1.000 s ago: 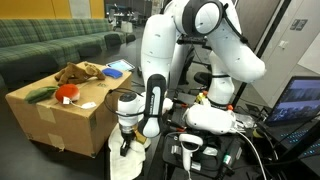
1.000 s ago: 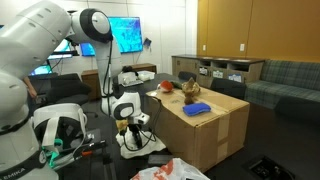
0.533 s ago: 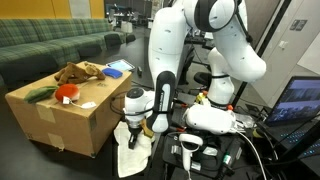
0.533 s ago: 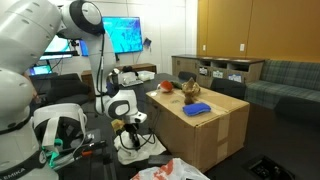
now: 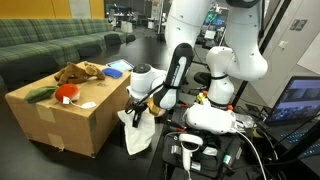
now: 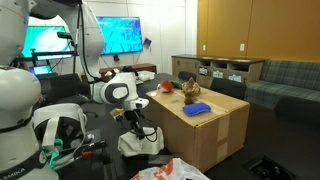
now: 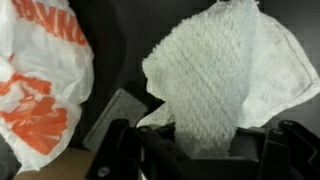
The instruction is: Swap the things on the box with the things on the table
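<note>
Beside the box's near corner, my gripper (image 5: 134, 110) is clenched on the white cloth (image 5: 138, 137), which hangs below it over the table (image 7: 120, 30). I worry the dangling hem could snag the box (image 5: 60, 122) edge or drag the brown toy (image 5: 75, 72) off. The top's near corner looks bare; the plastic bag (image 7: 40, 85) crowds the table beneath.

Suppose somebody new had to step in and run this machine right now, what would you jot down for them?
Gripper: shut on the white cloth, hanging over the table.
On the box: brown toy, red thing, green thing, blue thing, none moved yet.
Plastic bag lies on the table.
Done: cloth picked up. Left: cloth onto the box, then swap the rest.
</note>
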`<state>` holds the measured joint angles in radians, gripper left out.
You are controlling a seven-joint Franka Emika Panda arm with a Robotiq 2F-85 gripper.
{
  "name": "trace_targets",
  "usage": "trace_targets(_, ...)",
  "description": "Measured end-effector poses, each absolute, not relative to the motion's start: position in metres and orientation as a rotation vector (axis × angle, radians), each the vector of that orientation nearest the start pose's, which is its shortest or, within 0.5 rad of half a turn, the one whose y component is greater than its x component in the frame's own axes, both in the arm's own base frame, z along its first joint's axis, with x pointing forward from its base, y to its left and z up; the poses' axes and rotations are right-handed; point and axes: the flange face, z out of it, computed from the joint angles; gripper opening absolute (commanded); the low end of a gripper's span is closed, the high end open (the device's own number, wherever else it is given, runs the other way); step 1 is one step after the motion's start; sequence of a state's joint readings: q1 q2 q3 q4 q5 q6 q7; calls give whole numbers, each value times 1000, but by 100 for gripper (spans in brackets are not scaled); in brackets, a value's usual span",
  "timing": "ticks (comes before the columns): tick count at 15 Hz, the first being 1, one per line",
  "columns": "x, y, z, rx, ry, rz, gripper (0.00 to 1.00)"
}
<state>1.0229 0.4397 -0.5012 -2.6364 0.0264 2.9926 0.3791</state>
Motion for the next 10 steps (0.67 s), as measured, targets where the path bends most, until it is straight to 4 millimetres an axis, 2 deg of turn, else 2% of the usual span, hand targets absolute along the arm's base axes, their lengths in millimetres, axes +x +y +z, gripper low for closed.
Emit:
trace_targets(6,411,130,206,-3338,-268,-230,9)
trace_targets(10,438,110,254,-3321,-265,-323,9)
